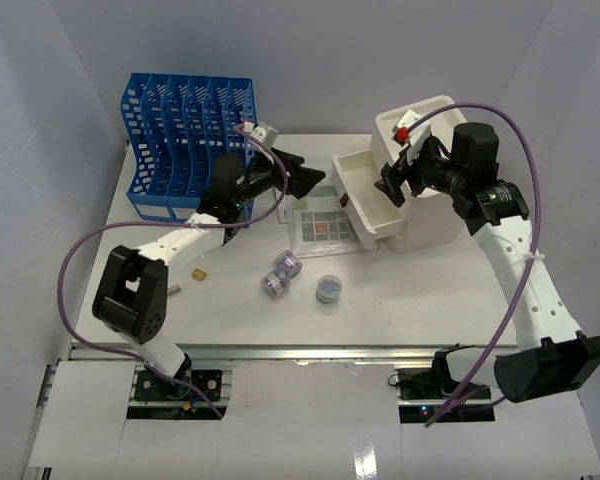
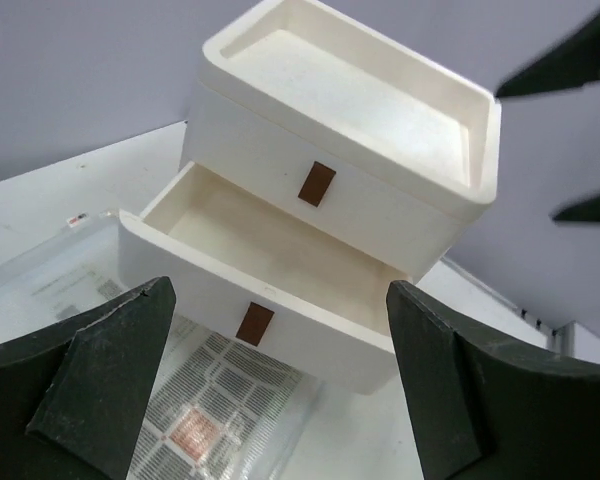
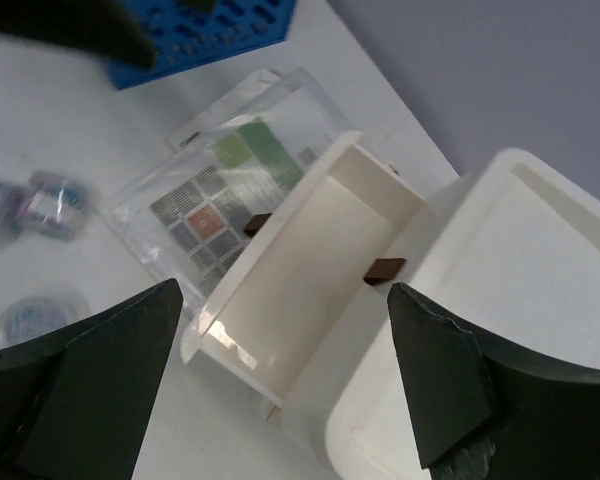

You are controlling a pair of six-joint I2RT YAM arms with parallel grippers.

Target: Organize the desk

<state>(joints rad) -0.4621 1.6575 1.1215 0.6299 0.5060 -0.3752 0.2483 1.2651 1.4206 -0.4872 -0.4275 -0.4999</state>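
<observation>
The counter (image 1: 430, 290) is spread beneath everything: a rack (image 1: 185, 140) is set at its far left corner, a cabinet (image 1: 435, 215) with drawer (image 1: 365, 185) pulled out at its far right. Left end effector (image 1: 305, 180) and right end effector (image 1: 392, 186) are held released, empty, flanking the drawer.

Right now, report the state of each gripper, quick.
Left gripper: open, jaws spread wide, holding nothing.
Right gripper: open, jaws spread wide, holding nothing.
</observation>
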